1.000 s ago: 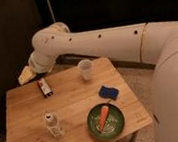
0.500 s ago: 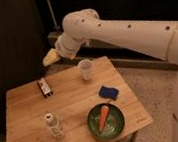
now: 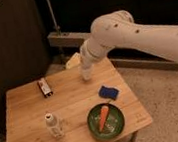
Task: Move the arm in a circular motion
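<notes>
Arm (image 3: 126, 29) stretches in from right above table (image 3: 26, 113) far edge; tool (image 3: 73, 61) at its tip, state not discernible

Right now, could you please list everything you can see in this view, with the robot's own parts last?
table: one, light wood, centre of the view
packet: one, dark, lying at the table's back left
bottle: one, small, white, upright near the front left
plate: one, green, front right of the table
carrot: one, orange, lying on the plate
sponge: one, blue, on the table just behind the plate
floor: speckled grey, right of the table
arm: one, glossy white, reaching in from the right
pincer: one, cream-yellow, at the arm's tip, by the table's back edge
</notes>
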Motion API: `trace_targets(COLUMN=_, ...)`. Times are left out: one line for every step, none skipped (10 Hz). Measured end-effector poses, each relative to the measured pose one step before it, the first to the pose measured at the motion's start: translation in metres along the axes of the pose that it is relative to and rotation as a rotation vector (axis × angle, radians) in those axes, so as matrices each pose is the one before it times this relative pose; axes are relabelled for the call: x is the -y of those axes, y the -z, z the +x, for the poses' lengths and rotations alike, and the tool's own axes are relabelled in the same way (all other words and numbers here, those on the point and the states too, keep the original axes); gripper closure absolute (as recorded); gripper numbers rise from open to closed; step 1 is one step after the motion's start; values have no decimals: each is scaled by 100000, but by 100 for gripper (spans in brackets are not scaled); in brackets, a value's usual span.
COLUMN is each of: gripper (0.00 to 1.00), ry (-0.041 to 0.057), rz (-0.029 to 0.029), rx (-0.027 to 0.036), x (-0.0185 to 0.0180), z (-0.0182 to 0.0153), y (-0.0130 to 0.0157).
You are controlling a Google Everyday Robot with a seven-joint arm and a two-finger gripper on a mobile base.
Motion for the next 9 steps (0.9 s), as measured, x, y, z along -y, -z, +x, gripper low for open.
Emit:
trace_targets(gripper=20, ry=-2673, rz=1960, rx=568, x=108, z=2771, y=1612)
trace_targets(gripper=20, ry=-1743, rz=1021, rx=572, x=-251, z=2776, y=1404)
trace_targets(gripper=20, ry=-189, rz=-662, rx=275, x=-803, z=2560, y=1078)
trace_targets(gripper=20, ry=790, rz=-1221, rx=1, x=-568, z=1395, y=522)
trace_targets(gripper=20, ry=2325, rz=-2837, rx=-505, x=-1042, z=1360, y=345)
trace_targets(gripper=20, ry=2061, rz=-2635, rx=-474, x=-777, z=458, y=-17)
trace_targets(gripper=20, ry=3122, rz=-4071, rx=-737, x=-1331, z=280, y=-362)
trace_targets(gripper=20, ry=2081, rz=-3005, rx=-626, x=-963, z=4, y=-493)
trace_targets(gripper=20, ry=3990, rz=-5256, rx=-794, x=-2055, z=-524, y=-1179)
